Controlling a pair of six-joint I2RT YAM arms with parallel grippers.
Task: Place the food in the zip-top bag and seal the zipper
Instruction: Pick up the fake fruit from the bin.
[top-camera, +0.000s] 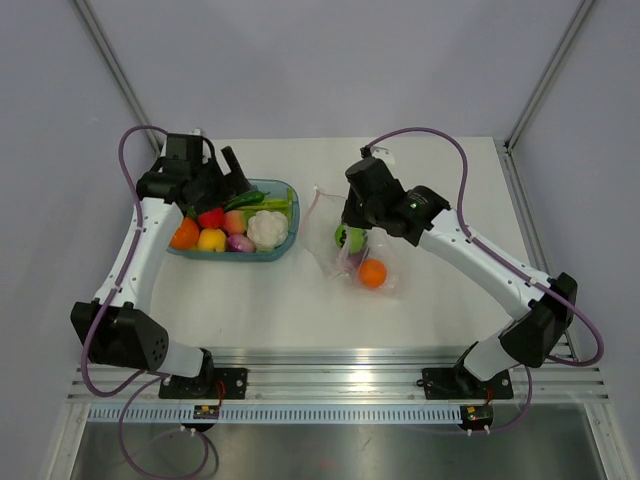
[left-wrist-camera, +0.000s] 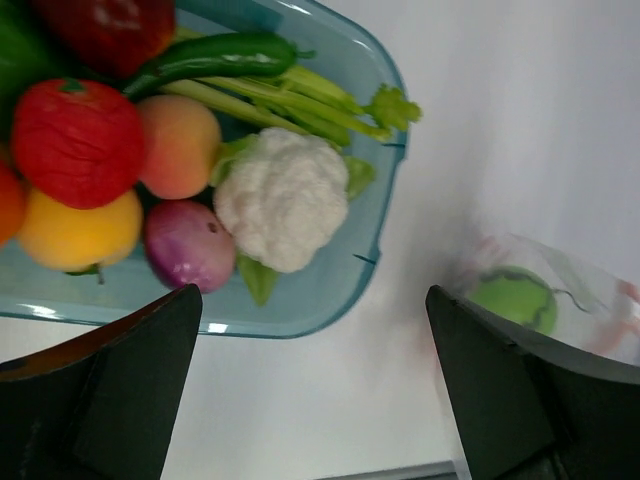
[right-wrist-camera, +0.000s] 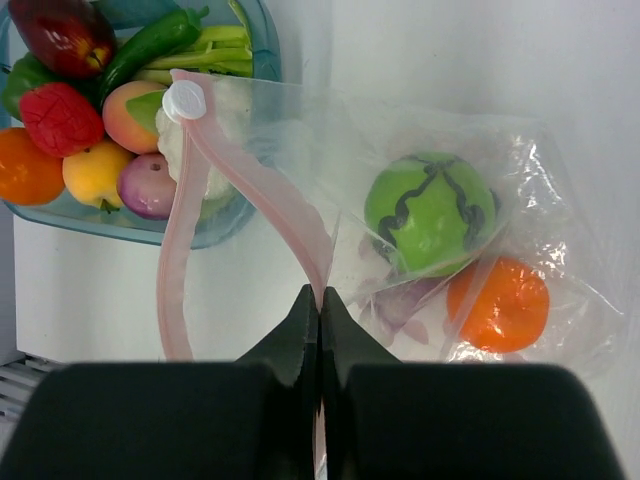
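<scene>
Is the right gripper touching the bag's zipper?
Touching. The right wrist view shows the right gripper pinched shut on the pink zipper strip, with no gap.

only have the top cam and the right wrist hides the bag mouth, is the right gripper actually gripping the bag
observer: Yes. In the right wrist view the right gripper is shut on the pink zipper of the zip-top bag.
operator: is the mouth open or sealed
observer: Open. The zipper's two strips spread apart beyond the fingertips, and a white round tab sits at the far end of one.
operator: left gripper holding anything
observer: No. The left wrist view shows the left gripper open with nothing between its fingers.
</scene>
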